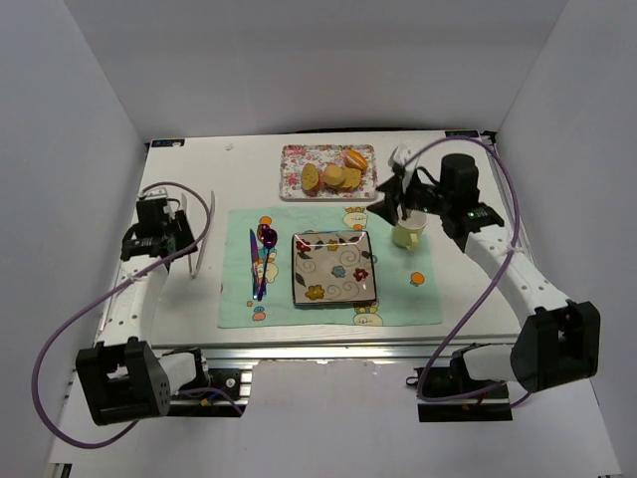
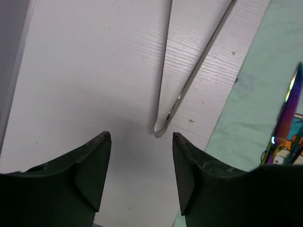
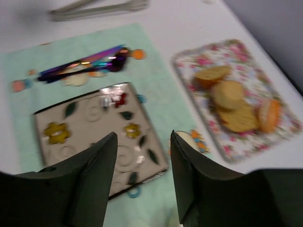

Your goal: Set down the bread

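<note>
The bread (image 1: 311, 177) is a small elongated golden piece at the left end of the floral tray (image 1: 328, 192), also seen in the right wrist view (image 3: 211, 75). Beside it lie two rounder slices (image 3: 228, 93) and a darker orange-brown roll (image 3: 268, 115). The square patterned plate (image 1: 333, 267) sits bare on the green mat (image 1: 408, 294). My right gripper (image 1: 390, 204) hangs open and empty between tray and plate; in its wrist view (image 3: 143, 142) it is over the plate's corner (image 3: 142, 161). My left gripper (image 1: 185, 251) is open and empty over the table at the left.
Metal tongs (image 1: 204, 234) lie on the table just ahead of my left gripper (image 2: 142, 137), their joined end (image 2: 161, 130) nearest it. An iridescent knife and spoon (image 1: 261, 261) lie on the mat left of the plate. A yellow mug (image 1: 406, 234) stands below my right gripper.
</note>
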Available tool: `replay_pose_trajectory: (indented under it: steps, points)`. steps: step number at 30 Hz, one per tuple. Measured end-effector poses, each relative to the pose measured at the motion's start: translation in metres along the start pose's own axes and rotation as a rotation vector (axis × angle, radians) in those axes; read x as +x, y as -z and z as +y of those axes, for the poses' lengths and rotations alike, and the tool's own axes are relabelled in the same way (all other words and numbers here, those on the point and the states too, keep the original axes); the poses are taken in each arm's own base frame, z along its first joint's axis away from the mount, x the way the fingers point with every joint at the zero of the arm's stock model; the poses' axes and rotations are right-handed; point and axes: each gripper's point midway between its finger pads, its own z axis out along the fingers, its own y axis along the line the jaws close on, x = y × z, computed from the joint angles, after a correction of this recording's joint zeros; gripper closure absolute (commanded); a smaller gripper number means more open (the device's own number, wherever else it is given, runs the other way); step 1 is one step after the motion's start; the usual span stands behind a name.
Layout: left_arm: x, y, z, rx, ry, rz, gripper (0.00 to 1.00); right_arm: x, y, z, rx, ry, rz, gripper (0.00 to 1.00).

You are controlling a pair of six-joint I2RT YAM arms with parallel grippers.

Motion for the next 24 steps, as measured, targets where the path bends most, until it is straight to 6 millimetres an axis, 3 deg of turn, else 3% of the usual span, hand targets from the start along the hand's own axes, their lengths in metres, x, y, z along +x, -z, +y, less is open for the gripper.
replay_pose_trajectory:
  steps: [1,3,4,6,8,11,14,24]
  points:
    - [0.003,-0.005,0.004,-0.005,-0.012,0.018,0.7,0.004,0.003,0.016,-0.083,0.011,-0.027,0.6]
    - [0.009,-0.013,0.004,0.007,-0.03,0.054,0.78,0.005,0.004,0.041,-0.22,0.032,-0.076,0.58]
    - [0.012,-0.017,0.004,0.019,-0.042,0.071,0.67,0.004,0.004,0.049,-0.269,0.037,-0.096,0.52]
    - [0.02,-0.03,0.001,0.049,-0.065,0.121,0.32,0.003,0.004,0.064,-0.355,0.042,-0.126,0.45]
    - [0.029,-0.043,0.001,0.068,-0.084,0.168,0.17,0.006,0.004,0.073,-0.416,0.041,-0.139,0.36]
    - [0.045,-0.061,0.001,0.094,-0.12,0.237,0.15,0.012,0.005,0.079,-0.446,0.033,-0.133,0.31]
    - [0.048,-0.07,-0.001,0.112,-0.15,0.253,0.15,0.014,0.006,0.081,-0.452,0.029,-0.127,0.3]
    - [0.042,-0.117,-0.022,0.23,-0.226,0.26,0.21,0.016,0.006,0.081,-0.451,0.023,-0.119,0.29]
